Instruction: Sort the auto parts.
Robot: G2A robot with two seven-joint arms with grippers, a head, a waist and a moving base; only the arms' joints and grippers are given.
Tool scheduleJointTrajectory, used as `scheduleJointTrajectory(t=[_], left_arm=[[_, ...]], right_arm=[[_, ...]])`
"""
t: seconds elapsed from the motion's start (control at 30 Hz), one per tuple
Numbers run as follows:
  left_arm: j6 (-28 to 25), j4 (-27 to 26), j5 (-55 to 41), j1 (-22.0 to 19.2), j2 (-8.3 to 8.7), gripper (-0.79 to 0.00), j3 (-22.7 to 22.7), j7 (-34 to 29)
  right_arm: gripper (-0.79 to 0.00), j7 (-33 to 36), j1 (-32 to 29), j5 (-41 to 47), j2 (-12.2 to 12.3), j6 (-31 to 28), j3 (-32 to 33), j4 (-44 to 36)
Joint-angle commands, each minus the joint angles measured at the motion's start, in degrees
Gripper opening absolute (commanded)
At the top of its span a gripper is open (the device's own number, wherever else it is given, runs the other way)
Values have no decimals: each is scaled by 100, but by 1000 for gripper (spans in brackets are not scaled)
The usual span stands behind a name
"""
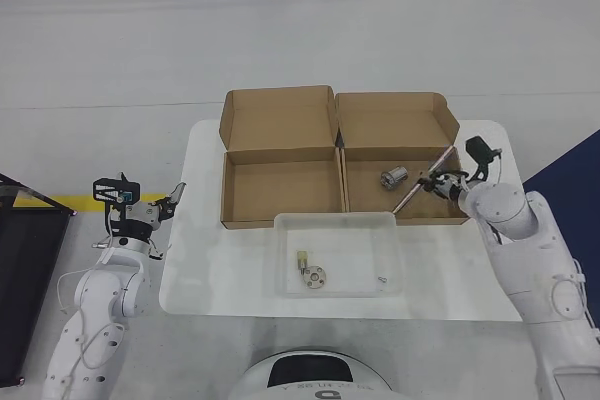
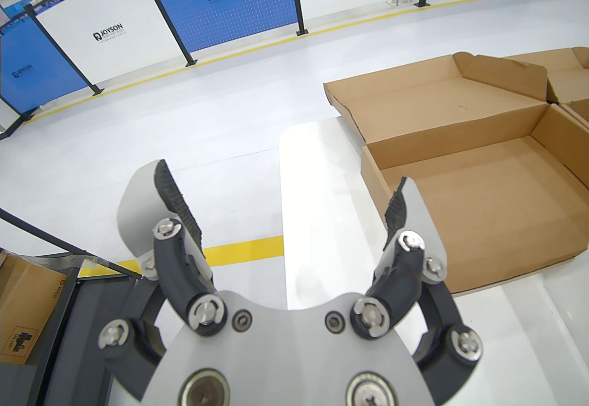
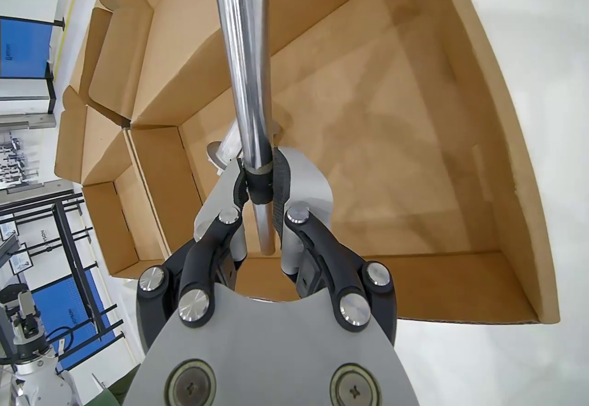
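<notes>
I see my right gripper point(image 3: 260, 178) closed on the metal rod point(image 3: 244, 58), with both fingers pressed on a dark band of the rod. In the top view the rod runs slanted over the right part of the right cardboard box point(image 1: 365, 190). I cannot tell if any end of it touches the cardboard. In the same box a short metal cylinder part point(image 1: 393, 177) lies on the floor, just left of the rod.

My left gripper point(image 2: 281, 173) has its fingers wide apart and nothing is between them. It is in the air at the left edge of the white table point(image 1: 220, 270), well apart from the parts. The left cardboard box point(image 1: 280, 190) is beside the right one and they touch along one wall. Both have their lids folded back to the far side.

Near to the robot, in front of the two boxes, stands a clear plastic tray point(image 1: 335, 217). Inside it I see a round flange with a hole point(image 1: 315, 277). A small yellowish part point(image 1: 301, 259) is just beside the flange, and a tiny screw point(image 1: 381, 279) lies more to the right.
</notes>
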Motion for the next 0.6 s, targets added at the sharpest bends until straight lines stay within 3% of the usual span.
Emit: scheduleJointTrajectory(t=[0.0,0.13,0.2,0.33,0.57], left_arm=[[0,0,0,0,0,0,0,0],[0,0,0,0,0,0,0,0],[0,0,0,0,0,0,0,0],[0,0,0,0,0,0,0,0],[0,0,0,0,0,0,0,0]], right_arm=[[0,-61,-64,17,5,-26,64,-103],[0,-253,-319,110,24,-135,288,-435],[0,-412,-522,267,37,-461,479,-786],[0,-982,-1350,424,83,-1879,1015,-1750],[0,-1686,-2695,567,107,-3628,1795,-2767]])
